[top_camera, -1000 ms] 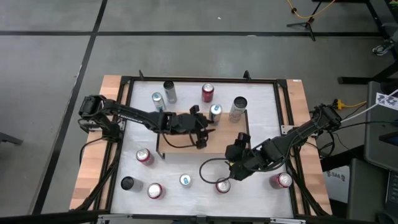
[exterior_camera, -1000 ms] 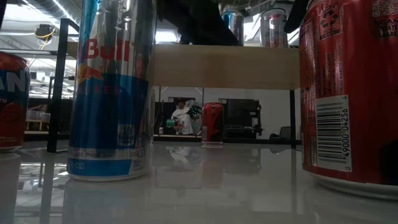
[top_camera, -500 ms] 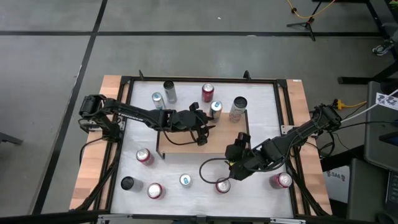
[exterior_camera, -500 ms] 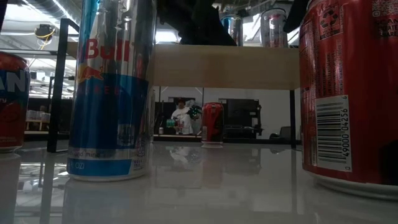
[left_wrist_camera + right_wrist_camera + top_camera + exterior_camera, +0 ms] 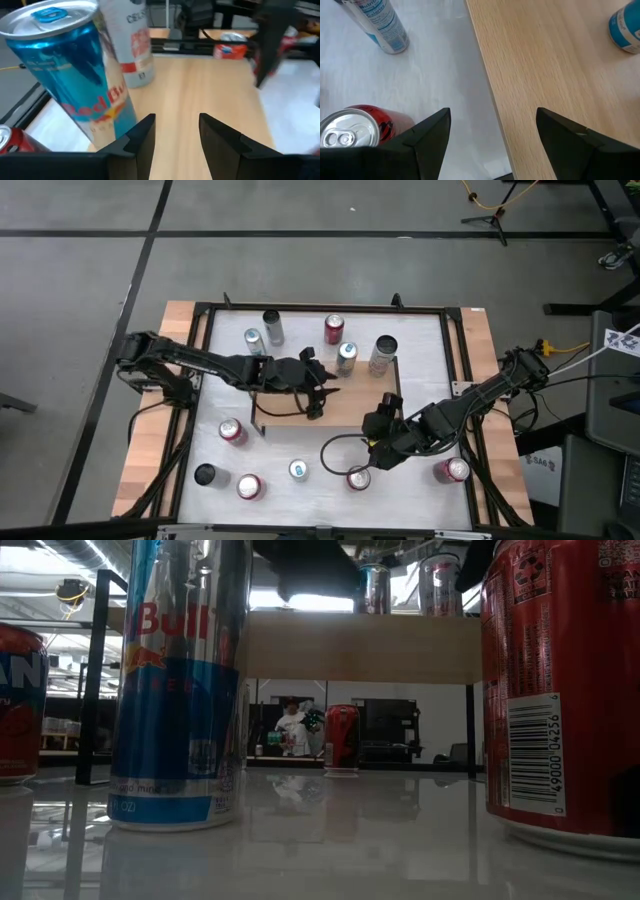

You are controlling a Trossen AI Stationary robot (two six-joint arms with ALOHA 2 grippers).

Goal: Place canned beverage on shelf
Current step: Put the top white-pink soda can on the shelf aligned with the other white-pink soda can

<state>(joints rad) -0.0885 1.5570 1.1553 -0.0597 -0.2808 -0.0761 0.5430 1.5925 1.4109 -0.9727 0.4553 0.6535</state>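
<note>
The shelf [image 5: 290, 405] is a low stand with a light wooden top in the middle of the table. A blue Red Bull can [image 5: 75, 80] stands upright on its far edge [image 5: 346, 358], and a white can [image 5: 382, 355] stands at its far right corner. My left gripper [image 5: 176, 135] hovers open over the board [image 5: 322, 388], just left of the blue can, with nothing between its fingers. My right gripper [image 5: 492, 145] hangs open above the shelf's near right edge [image 5: 378, 435], also holding nothing.
Loose cans stand around the shelf: red ones [image 5: 334, 329], [image 5: 232, 430], [image 5: 358, 478], [image 5: 452, 470], silver and blue ones [image 5: 272, 326], [image 5: 253, 340], [image 5: 298, 470]. In the low view a Red Bull can [image 5: 180, 680] and a red can [image 5: 565, 680] stand close to the near edge.
My left gripper has drawn back from the blue can toward the table's left edge and risen a little, its fingers no wider or narrower. The can stays upright on the shelf and now shows uncovered in the low view.
</note>
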